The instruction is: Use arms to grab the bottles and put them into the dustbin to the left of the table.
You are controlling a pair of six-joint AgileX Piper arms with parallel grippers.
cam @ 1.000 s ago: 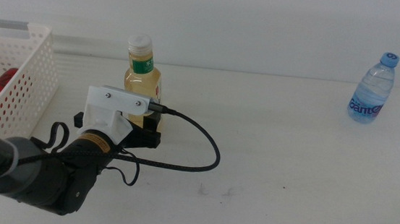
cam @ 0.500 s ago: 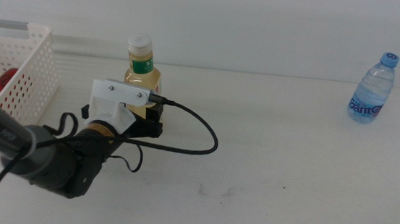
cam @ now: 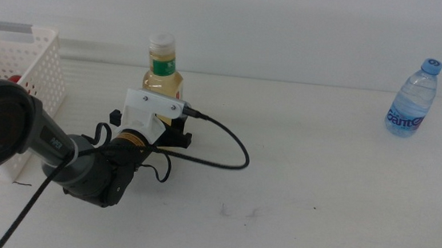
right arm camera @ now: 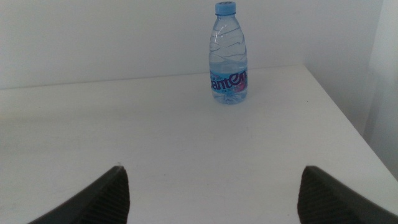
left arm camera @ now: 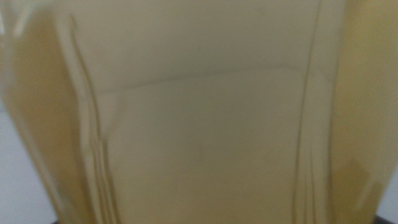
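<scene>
The yellow-liquid bottle with white cap and green neck band stands upright at the back left of the table. My left gripper comes in from the left and is shut on the bottle's lower body. The bottle's yellow side fills the left wrist view and hides the jaws there. The blue-capped water bottle stands at the far right and also shows in the right wrist view. My right gripper is open and empty, well short of it. The red can is hidden.
The white perforated dustbin stands at the left edge, partly covered by the left arm. A black cable loops from the left wrist over the table.
The left gripper and the yellow bottle have shifted together to the right and slightly back. The left arm now covers more of the dustbin and the red can inside it.
</scene>
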